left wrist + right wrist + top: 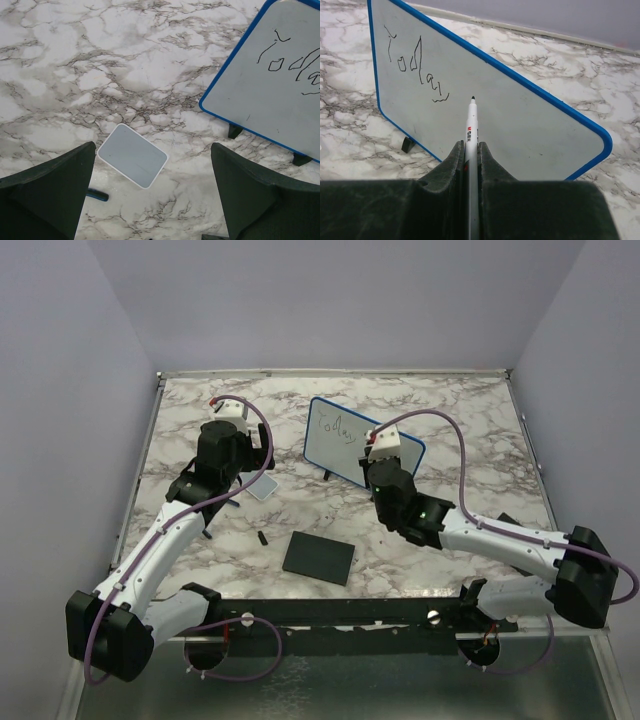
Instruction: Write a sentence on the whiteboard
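The whiteboard [345,445] [265,90] [510,115] stands tilted on its small black feet at mid-table, blue rim all round. Of the sentence [335,426] [295,62] [415,67], one dark handwritten word, "Today", shows near the board's upper left. My right gripper [376,453] [468,145] is shut on a white marker [471,125]. The marker's black tip points at the board face just right of and below the last letter; I cannot tell whether it touches. My left gripper [248,464] [154,146] hangs open over the table left of the board, holding nothing.
A small pale grey tile [262,486] [132,155] lies flat under the left gripper. A black square pad [318,557] lies near the front, with a small dark cap [262,538] beside it. A short dark-blue piece [97,195] lies near the tile. Walls enclose the marble table [450,430].
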Robot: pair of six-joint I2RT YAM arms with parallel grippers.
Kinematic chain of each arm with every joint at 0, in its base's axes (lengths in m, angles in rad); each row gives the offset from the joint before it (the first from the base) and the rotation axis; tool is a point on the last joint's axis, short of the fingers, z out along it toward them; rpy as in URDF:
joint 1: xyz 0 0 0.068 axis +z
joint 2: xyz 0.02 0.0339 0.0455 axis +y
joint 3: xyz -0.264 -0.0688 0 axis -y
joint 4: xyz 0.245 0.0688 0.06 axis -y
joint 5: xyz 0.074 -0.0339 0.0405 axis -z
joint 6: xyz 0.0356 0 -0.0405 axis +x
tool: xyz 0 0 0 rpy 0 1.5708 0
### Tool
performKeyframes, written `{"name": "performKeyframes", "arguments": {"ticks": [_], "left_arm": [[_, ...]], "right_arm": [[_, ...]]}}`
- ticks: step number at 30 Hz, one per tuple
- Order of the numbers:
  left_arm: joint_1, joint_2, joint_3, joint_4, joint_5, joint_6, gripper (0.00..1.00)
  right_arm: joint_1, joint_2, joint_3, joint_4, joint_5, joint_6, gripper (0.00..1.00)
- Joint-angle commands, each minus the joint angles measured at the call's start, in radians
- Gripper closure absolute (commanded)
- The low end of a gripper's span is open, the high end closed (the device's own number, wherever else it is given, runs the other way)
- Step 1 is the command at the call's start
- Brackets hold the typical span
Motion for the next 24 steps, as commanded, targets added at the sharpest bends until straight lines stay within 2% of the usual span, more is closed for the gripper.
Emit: {"name": "performKeyframes", "arguments": {"ticks": [1, 24], "left_arm": [[-0.003, -0.016, -0.011, 0.012, 0.015, 0.007, 0.01], [-0.003, -0.016, -0.012, 0.013, 0.018, 0.007, 0.01]], "right_arm": [[0.005, 0.036, -0.002, 0.065, 0.042, -0.033, 1.00], [-0.005, 0.080, 0.013, 0.143, 0.068, -0.116, 1.00]]}}
